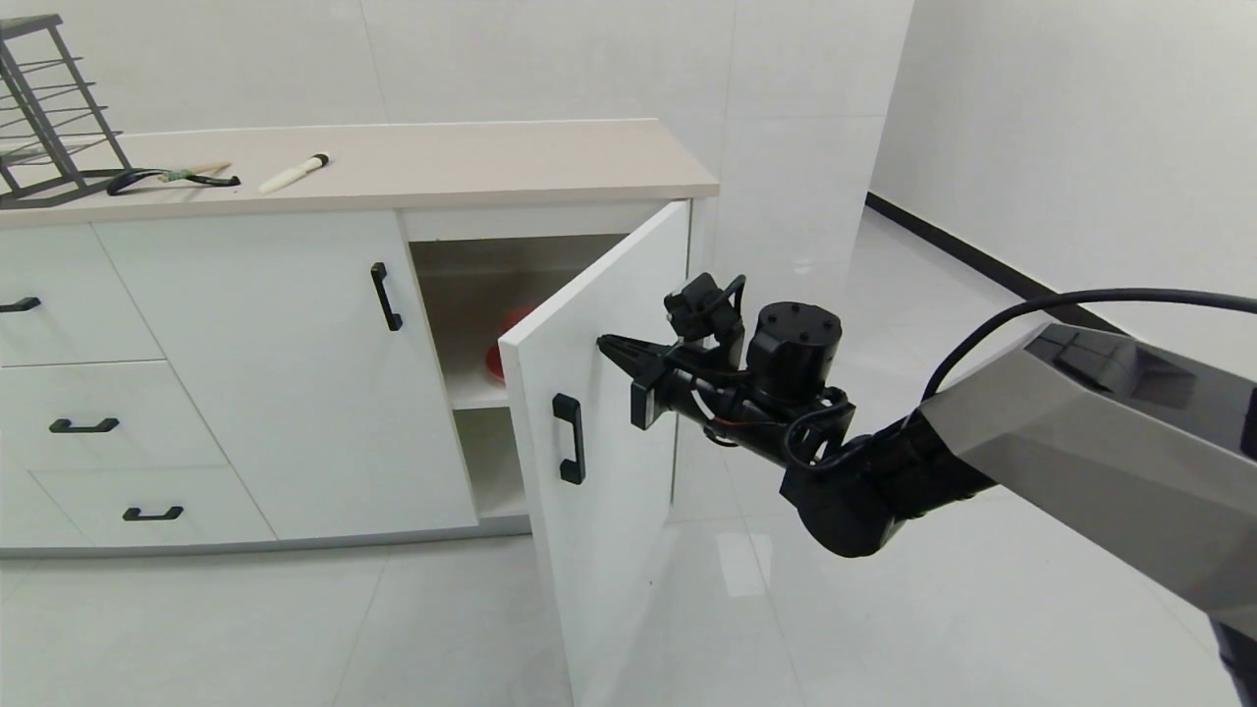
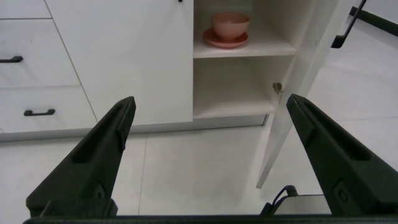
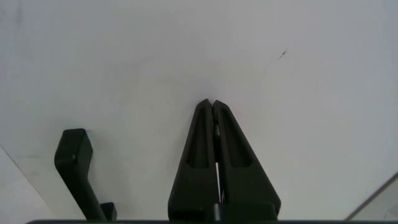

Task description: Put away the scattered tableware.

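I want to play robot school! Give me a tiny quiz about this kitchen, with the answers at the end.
1. True or false: the white cabinet door with the black bar handle is closed.
2. What sits on the round pink plate on the shelf? A: a round pink bowl. B: a green mug. C: a glass jar.
3. Fill in: the right gripper has its fingers ____.
Key: 1 false, it stands open; 2 A; 3 shut.

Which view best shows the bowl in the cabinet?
Left wrist view: the pink bowl sits on its plate, unobstructed. The head view catches a red sliver behind the door; the right wrist view faces the door.
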You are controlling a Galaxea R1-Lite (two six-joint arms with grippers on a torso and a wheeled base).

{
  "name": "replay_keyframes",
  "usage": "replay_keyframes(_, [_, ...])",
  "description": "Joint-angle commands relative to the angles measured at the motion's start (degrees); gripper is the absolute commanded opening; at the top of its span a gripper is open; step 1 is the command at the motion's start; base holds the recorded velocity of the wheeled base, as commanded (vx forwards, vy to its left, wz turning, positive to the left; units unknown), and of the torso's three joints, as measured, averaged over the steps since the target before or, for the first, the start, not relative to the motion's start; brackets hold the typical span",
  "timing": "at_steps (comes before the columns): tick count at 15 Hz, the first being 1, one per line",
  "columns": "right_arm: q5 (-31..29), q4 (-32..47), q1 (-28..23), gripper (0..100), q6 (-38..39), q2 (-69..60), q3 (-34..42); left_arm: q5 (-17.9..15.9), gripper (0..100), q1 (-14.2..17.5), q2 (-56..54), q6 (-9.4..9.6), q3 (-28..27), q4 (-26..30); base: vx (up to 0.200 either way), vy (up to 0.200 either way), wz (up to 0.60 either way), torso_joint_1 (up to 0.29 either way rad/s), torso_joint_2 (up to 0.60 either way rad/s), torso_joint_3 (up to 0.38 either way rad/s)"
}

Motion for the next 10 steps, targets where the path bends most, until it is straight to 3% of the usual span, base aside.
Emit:
replay_keyframes(1, [0.0,-0.1,0.0,0,0.0,1.1,-1.2,0.0,100,0.0,0.0,-0.02,0.0,0.0,0.000,0.200,0.00,-0.002,0.00,-0.002])
replay_keyframes(10, [-0.1,-0.9,-0.1,0,0.0,3.3,-4.0,0.0,100,0.0,0.0,-0.02,0.0,0.0,0.000,0.200,0.00,0.001,0.00,0.002])
